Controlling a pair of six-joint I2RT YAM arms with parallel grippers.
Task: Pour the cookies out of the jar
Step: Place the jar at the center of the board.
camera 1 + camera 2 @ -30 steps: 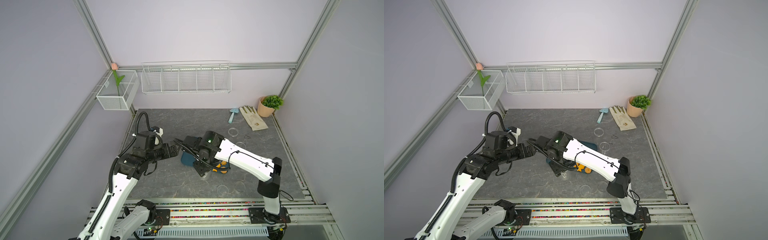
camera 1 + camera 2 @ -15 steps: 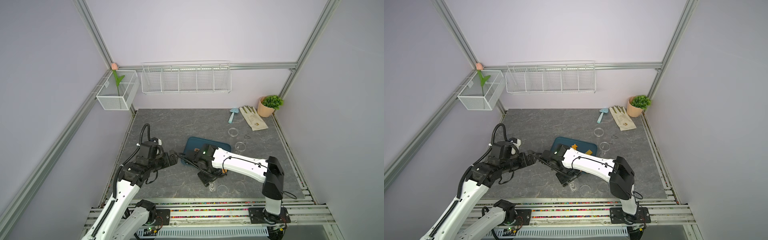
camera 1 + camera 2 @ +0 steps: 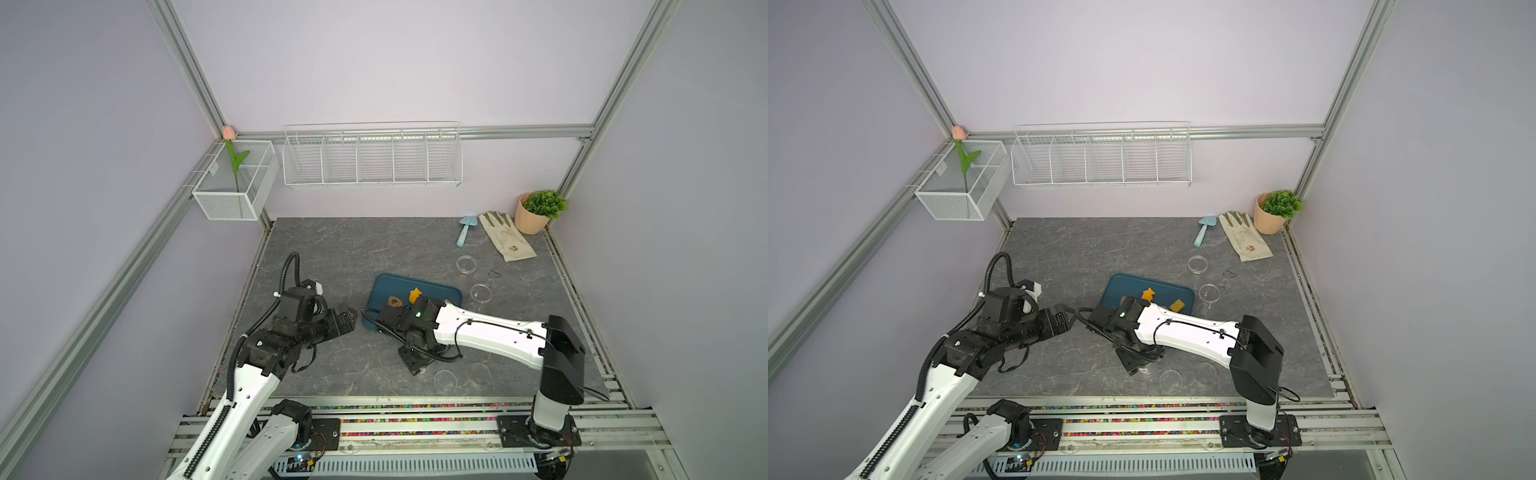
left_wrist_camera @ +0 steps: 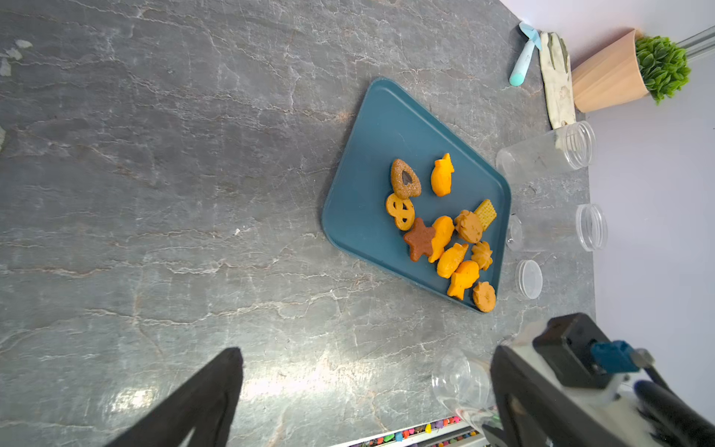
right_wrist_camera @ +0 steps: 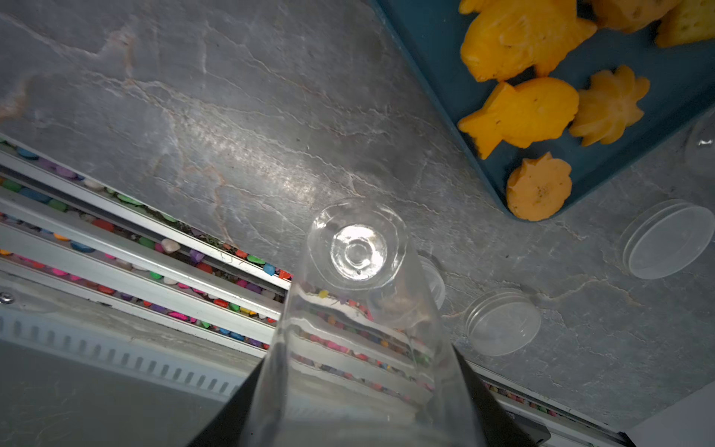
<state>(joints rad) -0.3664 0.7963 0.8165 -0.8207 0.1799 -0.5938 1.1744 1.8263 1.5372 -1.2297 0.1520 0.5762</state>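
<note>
1. The pouring seems finished: the cookies (image 4: pixel 445 232) all lie on the blue tray (image 4: pixel 371 154), most of them gathered toward one end, and none is seen on the table (image 4: pixel 154 193).
2. The jar (image 5: pixel 360 294) looks empty, so probably only setting it down is left.
3. The right gripper (image 5: pixel 360 402) is closed around the clear jar and holds it low over the table, between the tray's corner and the front rail (image 5: pixel 116 247). Whether the jar touches the table cannot be told.
4. The left gripper (image 3: pixel 349 318) has its fingers wide apart and holds nothing. It hangs beside the tray, pointing toward it.
</note>
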